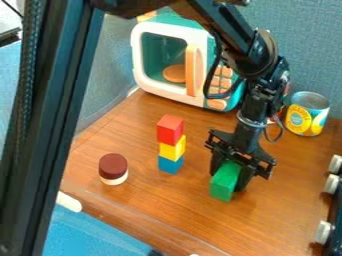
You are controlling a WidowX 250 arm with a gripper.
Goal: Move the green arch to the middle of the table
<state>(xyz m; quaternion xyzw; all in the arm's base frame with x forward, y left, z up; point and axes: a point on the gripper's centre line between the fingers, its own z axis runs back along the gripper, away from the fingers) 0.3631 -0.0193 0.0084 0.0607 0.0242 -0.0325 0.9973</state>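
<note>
Green arch point(226, 181) sits in the grip of the black gripper point(230, 175), over the near part of the wooden table point(137, 205) in the camera view, right of the picture's centre; whether its underside touches the wood, I cannot tell. The gripper's two fingers stand on opposite sides of the arch and pinch it between them, with its near end sticking out toward the camera. Behind, against the grey-blue partition point(304, 50), stands a toy microwave point(163, 91) with a white front and a teal body. Inside it, a round orange-brown piece point(174, 73) lies low in the compartment, near the peach handle point(194, 70). To the right of the arm, toward the back of the table, a can point(307, 114) with a yellow and blue label stands upright, its silvery top facing up; its contents are hidden. Left of the gripper and apart from it rises a stack of three blocks: a red block point(169, 129) on a yellow block point(172, 148), and that on a blue block point(170, 165). Farther left, a dark red round piece point(113, 164) rests on a white round piece point(114, 179). White knobs point(332, 184) line the black fixture at the right edge.
</note>
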